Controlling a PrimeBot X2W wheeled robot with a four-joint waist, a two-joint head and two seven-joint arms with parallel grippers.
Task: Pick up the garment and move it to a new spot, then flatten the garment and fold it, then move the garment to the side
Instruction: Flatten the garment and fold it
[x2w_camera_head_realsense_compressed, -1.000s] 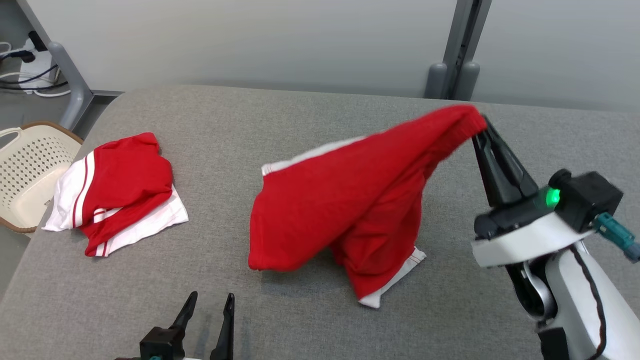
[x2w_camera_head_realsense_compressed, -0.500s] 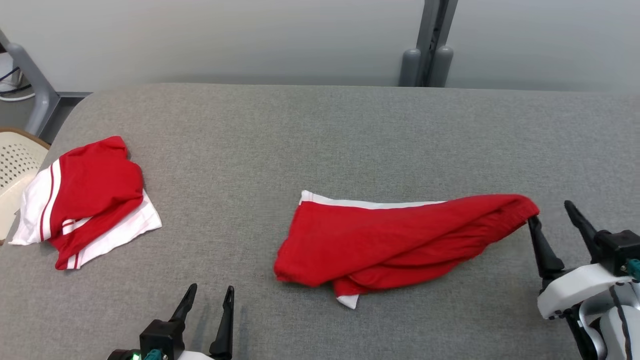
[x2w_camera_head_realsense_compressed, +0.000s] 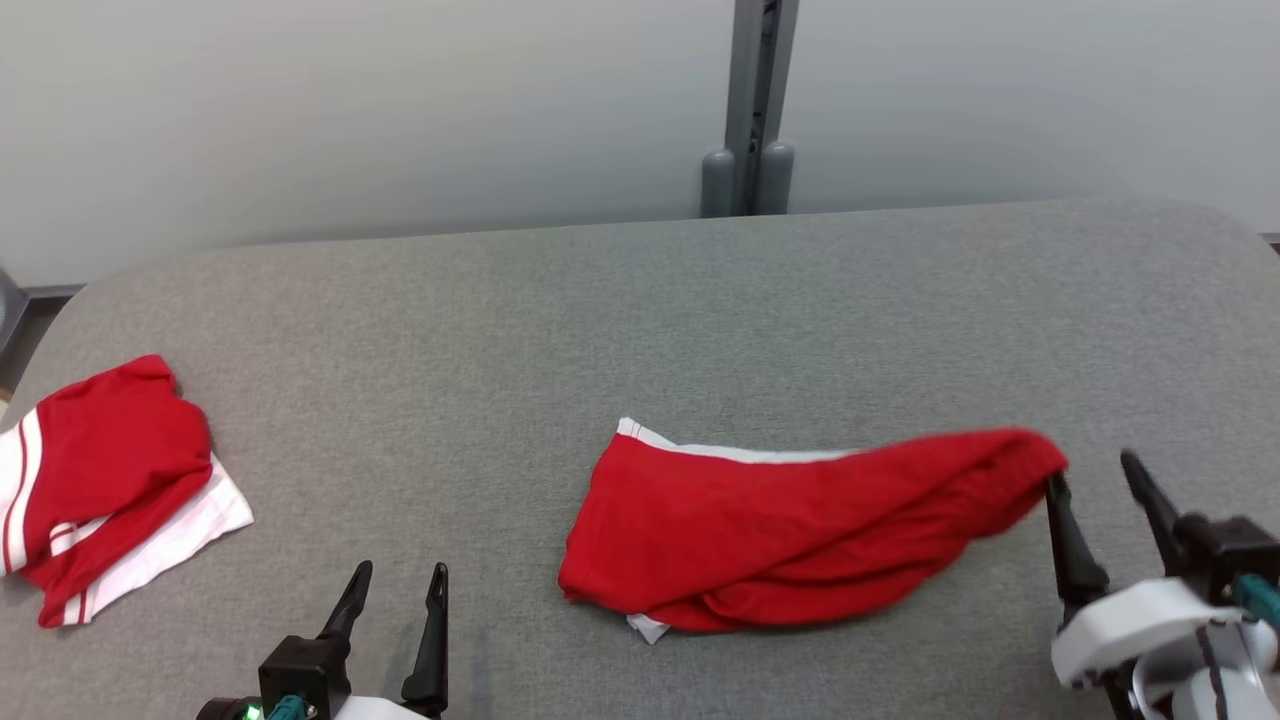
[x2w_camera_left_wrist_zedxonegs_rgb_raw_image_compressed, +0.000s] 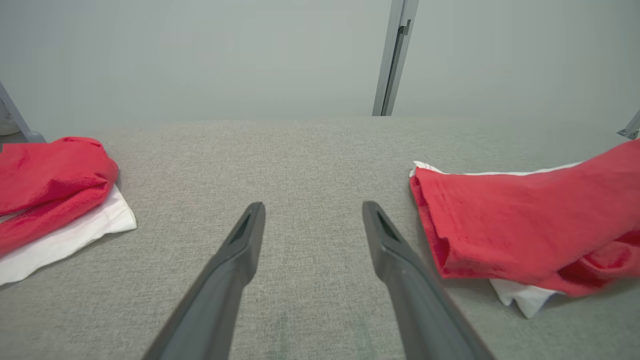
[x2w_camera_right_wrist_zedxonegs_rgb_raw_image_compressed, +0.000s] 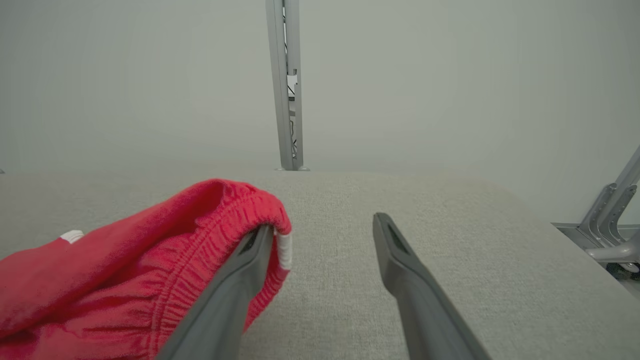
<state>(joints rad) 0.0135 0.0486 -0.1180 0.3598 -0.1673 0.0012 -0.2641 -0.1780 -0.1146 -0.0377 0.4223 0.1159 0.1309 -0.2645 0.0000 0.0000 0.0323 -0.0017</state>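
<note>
The red shorts (x2w_camera_head_realsense_compressed: 800, 540) lie crumpled on the grey padded table (x2w_camera_head_realsense_compressed: 600, 330), just toward 5 o'clock from the middle of the head view, their long side running from 9 to 3 o'clock. A white hem strip shows along the 12 o'clock edge and a white corner pokes out at about 7 o'clock of the heap.

The right gripper (x2w_camera_head_realsense_compressed: 1089, 470) sits at the 3 o'clock end of the shorts, fingers pointing toward 12 o'clock. Its jaws stand wide apart with bare table between them, so it grips nothing. In the right wrist view the elastic waistband (x2w_camera_right_wrist_zedxonegs_rgb_raw_image_compressed: 240, 210) is raised and drapes over the tip of the 9 o'clock finger (x2w_camera_right_wrist_zedxonegs_rgb_raw_image_compressed: 235, 285), touching it. The rest of the shorts trails off toward 8 o'clock of that view.

The left gripper (x2w_camera_head_realsense_compressed: 400, 570) is at about 7 o'clock of the head view, jaws also spread and empty, above bare table. The shorts lie at 3 o'clock from it, near but apart.

A second red-and-white garment (x2w_camera_head_realsense_compressed: 110, 480) lies folded at the 9 o'clock edge of the table, well apart from the shorts. A grey post (x2w_camera_head_realsense_compressed: 748, 100) stands behind the table at 12 o'clock.
</note>
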